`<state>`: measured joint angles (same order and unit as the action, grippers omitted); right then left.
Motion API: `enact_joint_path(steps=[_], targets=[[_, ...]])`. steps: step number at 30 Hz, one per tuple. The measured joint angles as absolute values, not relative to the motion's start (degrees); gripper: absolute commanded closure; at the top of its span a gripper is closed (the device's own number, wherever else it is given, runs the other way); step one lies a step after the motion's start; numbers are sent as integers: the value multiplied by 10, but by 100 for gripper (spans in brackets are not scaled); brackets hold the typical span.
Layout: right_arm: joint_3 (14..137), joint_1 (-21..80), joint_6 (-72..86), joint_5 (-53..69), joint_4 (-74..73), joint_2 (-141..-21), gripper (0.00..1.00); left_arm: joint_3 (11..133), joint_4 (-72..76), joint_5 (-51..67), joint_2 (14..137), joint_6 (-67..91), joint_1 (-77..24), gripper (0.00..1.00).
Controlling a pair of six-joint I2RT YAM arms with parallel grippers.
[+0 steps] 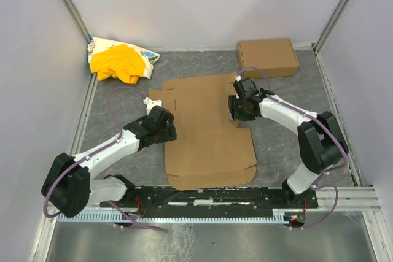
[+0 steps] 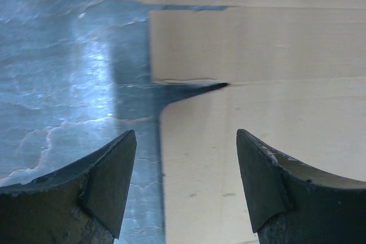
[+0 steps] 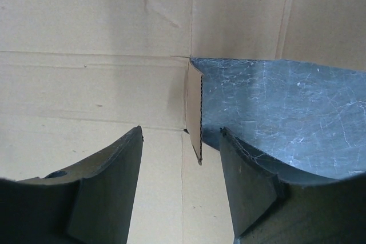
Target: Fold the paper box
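The paper box (image 1: 206, 136) lies as a flat brown die-cut sheet in the middle of the grey table. My left gripper (image 1: 169, 128) is at its left edge and stands open. In the left wrist view the left gripper (image 2: 186, 132) straddles that edge, one finger (image 2: 111, 181) over the table and the other over the paper box (image 2: 263, 112), near a slit. My right gripper (image 1: 238, 111) is at the sheet's right edge. In the right wrist view the right gripper (image 3: 180, 130) is open, with a small raised flap (image 3: 194, 112) of the paper box (image 3: 91, 90) standing between its fingers, untouched.
A ready-made brown cardboard box (image 1: 268, 57) sits at the back right. A yellow-and-white cloth heap (image 1: 121, 61) lies at the back left corner. White walls enclose three sides; a metal rail (image 1: 344, 196) runs along the near edge.
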<state>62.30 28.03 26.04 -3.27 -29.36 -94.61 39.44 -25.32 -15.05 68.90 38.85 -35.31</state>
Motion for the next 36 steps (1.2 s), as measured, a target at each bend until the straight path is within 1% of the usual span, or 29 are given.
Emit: enact_joint_path(steps=[4,5,7,8,17,21,24,34,36], targets=[[623,280,260,-33,-291,-959,37,367,-246,-140,719,393,-312,24],[623,280,260,-33,-291,-961,39,364,-242,-139,727,393,-305,25],[623,280,260,-33,-288,-964,50,362,-234,-137,739,395,-300,25],[623,280,260,-33,-287,-967,53,362,-227,-135,744,395,-300,25],[625,280,262,-41,-278,-999,69,383,-187,-134,798,396,-300,27],[625,280,263,-53,-278,-1001,73,395,-171,-135,816,396,-300,27],[625,280,263,-59,-279,-1001,73,399,-162,-136,823,396,-300,27],[625,280,263,-61,-279,-1001,75,424,-138,-132,858,396,-300,34],[625,280,263,-61,-279,-1001,78,424,-136,-128,858,396,-300,35]])
